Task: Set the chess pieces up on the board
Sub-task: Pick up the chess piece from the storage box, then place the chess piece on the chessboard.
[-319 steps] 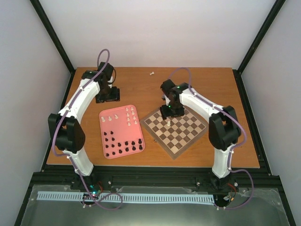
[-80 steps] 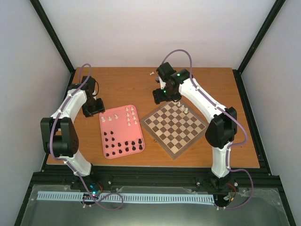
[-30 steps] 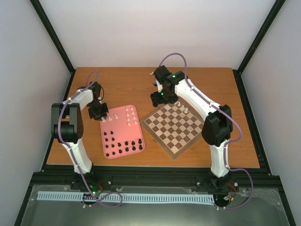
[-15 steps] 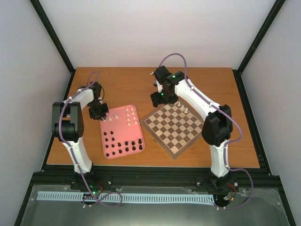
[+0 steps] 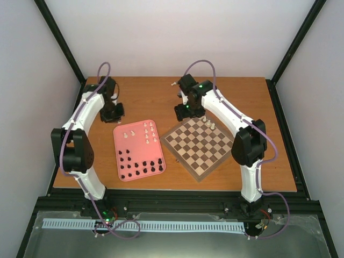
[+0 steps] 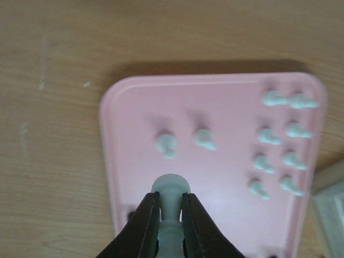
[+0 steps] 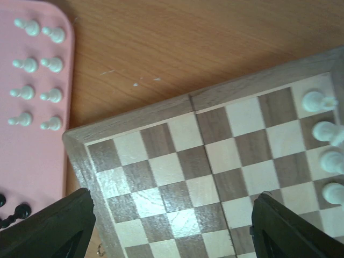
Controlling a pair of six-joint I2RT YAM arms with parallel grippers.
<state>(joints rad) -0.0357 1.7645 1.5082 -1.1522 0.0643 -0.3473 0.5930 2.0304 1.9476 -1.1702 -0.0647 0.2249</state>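
My left gripper (image 6: 170, 196) is shut on a cream-white chess piece (image 6: 170, 187), held by the far-left corner of the pink tray (image 6: 226, 107). From above, the left gripper (image 5: 111, 113) hovers just beyond the tray's far-left corner. The tray (image 5: 137, 146) holds white pieces (image 5: 150, 131) and black pieces (image 5: 141, 167). The board (image 5: 200, 145) lies to its right with several white pieces (image 7: 324, 130) along its far edge. My right gripper (image 5: 185, 112) hangs open over the board's far corner (image 7: 129, 121), nothing between its fingers.
One stray white piece (image 5: 173, 84) lies on the wooden table (image 5: 242, 102) near the back edge. Black frame posts and pale walls close in the table on three sides. The board sits turned at an angle, close beside the tray.
The left gripper has closed on a white piece at the tray's far-left corner and lifted back away from the tray with it. The right arm has risen and shifted a little.
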